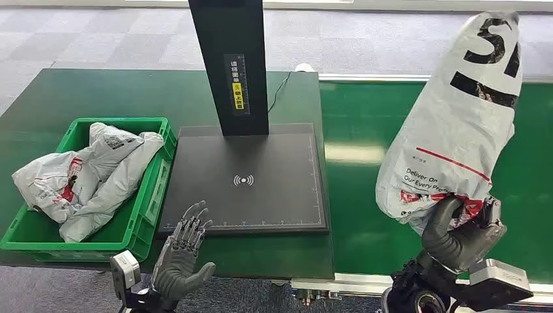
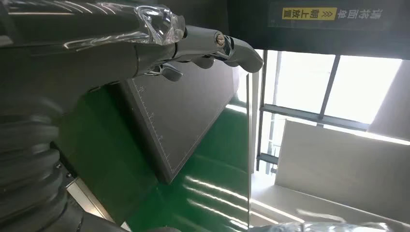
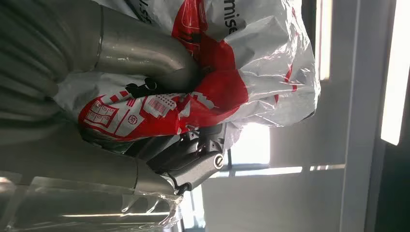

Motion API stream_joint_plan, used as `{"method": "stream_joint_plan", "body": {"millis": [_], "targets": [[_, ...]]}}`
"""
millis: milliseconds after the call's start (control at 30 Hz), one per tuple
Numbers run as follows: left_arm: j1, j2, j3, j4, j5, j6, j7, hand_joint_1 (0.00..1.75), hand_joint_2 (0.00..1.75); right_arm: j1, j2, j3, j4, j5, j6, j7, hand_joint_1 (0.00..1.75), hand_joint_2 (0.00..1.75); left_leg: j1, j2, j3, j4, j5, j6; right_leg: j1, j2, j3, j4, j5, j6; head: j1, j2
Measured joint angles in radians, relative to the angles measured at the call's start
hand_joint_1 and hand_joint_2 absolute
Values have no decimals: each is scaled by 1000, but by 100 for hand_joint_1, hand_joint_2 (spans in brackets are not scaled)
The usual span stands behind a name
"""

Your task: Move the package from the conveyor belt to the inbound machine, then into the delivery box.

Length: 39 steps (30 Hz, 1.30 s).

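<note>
My right hand [image 1: 460,231] grips the lower end of a large white package [image 1: 456,124] with black lettering and red print, holding it upright above the green conveyor belt [image 1: 365,215]. The right wrist view shows the thumb and fingers [image 3: 193,164] closed around the package's [image 3: 217,92] crumpled red and white end. The inbound machine is a black scanning pad [image 1: 251,176] with a black post [image 1: 229,62], left of the package. A green delivery box [image 1: 153,189] sits at the far left. My left hand [image 1: 182,254] hovers open near the pad's front left corner, holding nothing.
Several white and grey packages [image 1: 85,176] lie in the green box. The pad and box rest on a dark green table [image 1: 78,91]. The belt's metal edge rail [image 1: 345,283] runs along the front. Grey carpet floor lies beyond the table.
</note>
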Motion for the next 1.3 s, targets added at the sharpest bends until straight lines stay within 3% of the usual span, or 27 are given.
{"method": "stream_joint_plan", "body": {"millis": [267, 400, 500, 600, 800, 967, 1200, 1233, 1300], "targets": [[-18, 2, 0, 16, 2, -5, -1, 0, 175, 0, -22, 67, -1, 10, 84, 0, 175, 175, 0, 0, 0, 0, 0, 0, 0, 0, 0, 0, 0, 0, 0, 0], [-33, 3, -1, 26, 0, -26, -8, 0, 175, -24, -31, 104, 35, 82, 218, 10, 175, 175, 0, 0, 0, 0, 0, 0, 0, 0, 0, 0, 0, 0, 0, 0], [-56, 5, -5, 42, -4, -47, -14, 0, 175, -82, -35, 146, 132, 163, 334, 53, 175, 175, 0, 0, 0, 0, 1, 0, 0, 0, 1, 0, 0, 0, 0, 0], [-79, 7, -12, 61, -8, -57, -16, 0, 175, -146, -38, 189, 253, 240, 390, 107, 175, 175, 0, -1, 0, 0, 2, 0, 0, 0, 1, 0, 0, 0, 0, 0], [-99, 14, -15, 84, -8, -64, -17, 0, 175, -218, -42, 249, 443, 331, 391, 231, 175, 175, 0, -1, 0, 0, 2, 0, 0, -1, 1, 0, 0, 0, 0, 0], [-122, 25, -15, 111, 3, -70, -18, 0, 175, -247, -50, 279, 561, 350, 428, 280, 175, 175, 0, -1, -1, 0, 1, 0, 0, -1, 0, 0, 0, 0, 0, 0], [-117, 34, -14, 116, 11, -55, -11, 0, 175, -264, -53, 296, 637, 418, 268, 351, 175, 175, 0, -2, 0, 0, 1, 0, 0, -1, 0, 0, 0, 0, 0, 0], [-113, 35, -14, 115, 11, -53, -9, 0, 175, -265, -53, 296, 640, 422, 251, 355, 158, 175, 0, -2, 0, 0, 1, 0, 0, -1, 0, 0, 0, 0, 0, 0], [-109, 36, -14, 114, 11, -50, -8, 0, 175, -265, -53, 296, 644, 425, 233, 357, 71, 175, 0, -2, 0, 0, 1, 0, 0, -1, 0, 0, 0, 0, 0, 0]]}}
